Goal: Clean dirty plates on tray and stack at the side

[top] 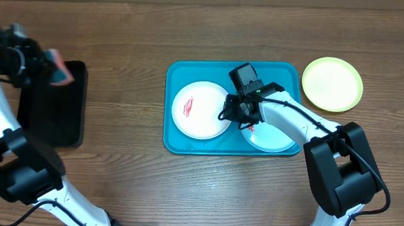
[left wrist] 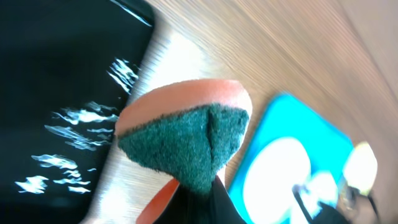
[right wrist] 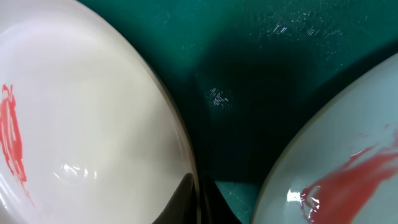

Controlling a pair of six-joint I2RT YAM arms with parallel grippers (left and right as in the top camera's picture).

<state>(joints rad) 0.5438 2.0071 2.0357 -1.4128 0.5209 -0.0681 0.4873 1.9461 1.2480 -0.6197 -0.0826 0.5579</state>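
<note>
The teal tray (top: 180, 74) holds a white plate (top: 201, 109) with a red smear and a light-blue-rimmed plate (top: 273, 137), partly hidden under my right arm. A yellow-green-rimmed plate (top: 332, 84) lies on the table to the right of the tray. My right gripper (top: 231, 113) is shut on the white plate's right rim. In the right wrist view its fingers (right wrist: 199, 202) straddle the white plate (right wrist: 87, 106), with the smeared blue plate (right wrist: 348, 168) beside it. My left gripper (top: 44, 60) is shut on an orange and green sponge (left wrist: 186, 140) above the table's far left.
A black tray (top: 53, 119) lies at the far left, under the sponge, and it also shows in the left wrist view (left wrist: 56, 74). Bare teal tray floor (right wrist: 267, 74) lies between the two plates. The table is wood.
</note>
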